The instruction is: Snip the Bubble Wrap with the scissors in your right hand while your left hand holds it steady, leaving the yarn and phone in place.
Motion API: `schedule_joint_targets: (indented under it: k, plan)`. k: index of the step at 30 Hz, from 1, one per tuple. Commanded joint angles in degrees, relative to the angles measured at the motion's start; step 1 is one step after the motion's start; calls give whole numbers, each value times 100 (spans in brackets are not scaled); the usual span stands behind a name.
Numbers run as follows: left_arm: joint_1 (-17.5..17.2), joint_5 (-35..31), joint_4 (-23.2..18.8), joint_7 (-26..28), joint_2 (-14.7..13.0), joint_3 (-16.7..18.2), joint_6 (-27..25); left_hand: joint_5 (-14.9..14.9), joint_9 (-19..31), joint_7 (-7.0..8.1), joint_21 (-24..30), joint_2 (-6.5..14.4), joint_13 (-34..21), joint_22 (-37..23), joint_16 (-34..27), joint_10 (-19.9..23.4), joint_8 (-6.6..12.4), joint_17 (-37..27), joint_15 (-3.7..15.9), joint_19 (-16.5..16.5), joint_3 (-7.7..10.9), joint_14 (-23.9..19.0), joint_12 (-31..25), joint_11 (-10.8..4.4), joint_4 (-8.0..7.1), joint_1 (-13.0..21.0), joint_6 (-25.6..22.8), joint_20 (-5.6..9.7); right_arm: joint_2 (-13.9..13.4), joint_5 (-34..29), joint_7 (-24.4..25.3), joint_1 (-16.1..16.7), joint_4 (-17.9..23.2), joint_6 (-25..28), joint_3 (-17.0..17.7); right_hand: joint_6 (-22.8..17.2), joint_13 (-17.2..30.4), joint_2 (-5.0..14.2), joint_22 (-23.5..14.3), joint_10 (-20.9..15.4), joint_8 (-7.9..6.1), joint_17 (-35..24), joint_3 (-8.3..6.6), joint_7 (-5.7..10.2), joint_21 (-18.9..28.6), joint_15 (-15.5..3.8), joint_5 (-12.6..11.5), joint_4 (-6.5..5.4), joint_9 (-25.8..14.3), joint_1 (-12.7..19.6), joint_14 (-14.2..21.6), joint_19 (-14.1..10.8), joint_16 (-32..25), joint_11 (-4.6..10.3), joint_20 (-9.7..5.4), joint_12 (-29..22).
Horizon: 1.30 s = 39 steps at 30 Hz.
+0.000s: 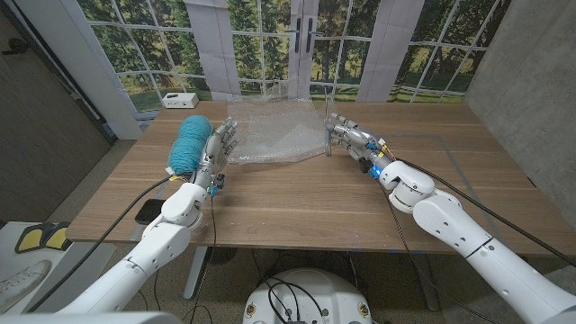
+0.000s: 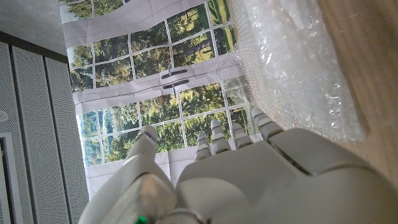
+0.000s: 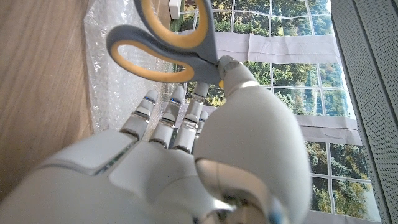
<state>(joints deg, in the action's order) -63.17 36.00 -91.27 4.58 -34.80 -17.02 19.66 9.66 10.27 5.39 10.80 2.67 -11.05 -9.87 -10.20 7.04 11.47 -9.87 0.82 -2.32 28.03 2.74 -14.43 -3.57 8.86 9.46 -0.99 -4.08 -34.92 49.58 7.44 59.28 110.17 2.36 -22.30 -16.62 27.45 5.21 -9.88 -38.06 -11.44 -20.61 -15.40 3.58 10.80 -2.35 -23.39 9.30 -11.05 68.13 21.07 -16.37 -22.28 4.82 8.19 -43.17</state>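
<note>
A clear sheet of bubble wrap (image 1: 270,135) lies crumpled at the table's middle back; its bubbly surface (image 2: 298,68) also fills part of the left wrist view. My left hand (image 1: 216,151) stands at the wrap's left edge with fingers (image 2: 217,140) spread and nothing in them. The teal yarn ball (image 1: 189,144) sits just left of that hand. My right hand (image 1: 353,140) is at the wrap's right edge, pinching grey-and-yellow scissors (image 3: 168,43) between thumb and fingers. The scissors (image 1: 326,121) stand upright over the wrap's right side. A dark phone (image 1: 148,211) lies near the front left edge.
A small white box (image 1: 180,99) sits at the table's far left corner. Bare wood (image 1: 297,198) stretches between my arms and the front edge. A window backdrop stands behind the table.
</note>
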Motion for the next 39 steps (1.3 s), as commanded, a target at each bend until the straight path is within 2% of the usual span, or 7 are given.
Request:
schedule_joint_targets:
  k: [1,8,14,19,23,27,39]
  plan:
    - [-246,-51,-372,106,-65,-18,-80,41,23,14,21,5,-26,-19,-39,84,38,-1,-4,-3,38,-26,-33,2,-3,75,-54,23,88,92,-39,-56,4,-18,-46,-69,27,84,-6,-801,7,-33,29,-17,31,-1011,-18,-8,-25,81,21,-4,-21,752,-29,-26]
    - [-380,-103,-465,128,-33,-20,65,42,24,12,14,1,-28,-18,-29,109,39,-1,-25,17,41,-5,-31,26,4,96,-87,18,85,52,-48,-66,-6,-54,-62,-54,14,87,-6,-796,20,-36,40,-16,32,-1009,-21,-9,-25,88,22,-2,-18,753,-39,-31]
    - [-511,-290,-666,285,-95,30,119,43,29,-34,13,-11,-42,-18,-35,321,79,-3,-31,33,46,-15,-94,16,13,136,-263,-4,77,14,-8,-103,-26,-36,-64,-57,7,93,-6,-795,25,-39,48,-17,32,-1008,-23,-12,-26,92,29,-1,-18,752,-39,-37]
    - [-564,-339,-796,324,-148,62,85,43,35,-47,5,-19,-60,-19,-28,272,93,-6,-121,73,45,9,-64,170,11,156,-364,-62,96,-10,-3,-130,-47,-47,-78,-59,9,92,-6,-790,29,-40,55,-13,33,-1009,-25,-9,-26,100,27,-4,-13,752,-38,-46]
    - [-616,-392,-904,350,-196,89,76,42,41,-86,6,-27,-75,-20,-25,269,159,-9,-131,90,41,26,-58,175,6,165,-593,-79,125,-32,20,-151,-54,-49,-99,-37,4,95,-6,-781,41,-42,62,-11,33,-1007,-27,-12,-27,102,33,-3,-14,751,-35,-48]
    - [-660,-444,-960,345,-205,87,117,42,53,-127,10,-36,-98,-20,-35,424,200,-11,-145,103,34,23,-109,27,-2,174,-804,-87,129,-107,7,-189,-83,-76,-128,-35,-2,100,-6,-789,44,-44,67,-14,33,-1008,-28,-13,-27,106,36,-2,-12,751,-37,-56]
    - [-709,-577,-1176,358,-316,75,-18,53,64,-211,1,-42,-130,-19,-40,536,254,-11,-152,156,38,37,-142,30,3,206,-1071,-153,196,-57,-37,-231,-130,-112,-121,-56,1,111,-6,-768,43,-56,84,13,36,-1017,-32,-14,-29,121,50,-8,-17,750,-24,-73]
